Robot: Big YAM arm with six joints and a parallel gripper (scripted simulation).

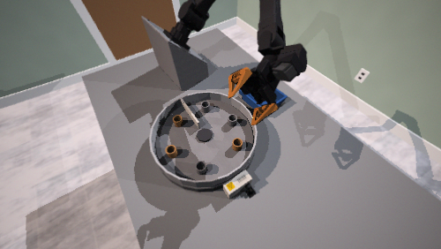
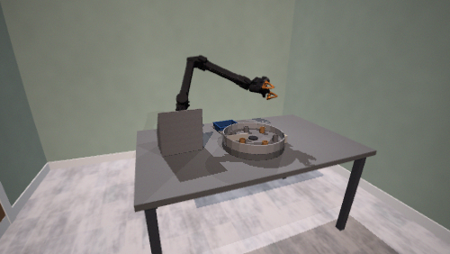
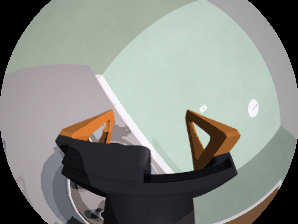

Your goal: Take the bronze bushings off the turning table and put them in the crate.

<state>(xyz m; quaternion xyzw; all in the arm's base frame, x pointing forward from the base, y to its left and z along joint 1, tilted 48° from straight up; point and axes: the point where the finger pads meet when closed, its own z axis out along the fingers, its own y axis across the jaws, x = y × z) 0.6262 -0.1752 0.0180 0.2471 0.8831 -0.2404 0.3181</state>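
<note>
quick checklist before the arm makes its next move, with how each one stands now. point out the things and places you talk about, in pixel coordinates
1. Orange triangular-fingered jaws open and free: ok
2. Three bronze cylindrical bushings [image 1: 177, 124] standing on the round grey turning table [image 1: 152, 146] [image 2: 254, 150], none gripped: ok
3. Three grey steel bushings [image 1: 201, 169] on the turning table too: ok
4. Jaws lined up over a bronze bushing: not ok, they hang up high, away from all three
5. Blue rectangular crate [image 1: 282, 98] [image 2: 225, 123] on the table: ok
6. Crate interior holding no bushing yet: cannot tell, mostly hidden
</note>
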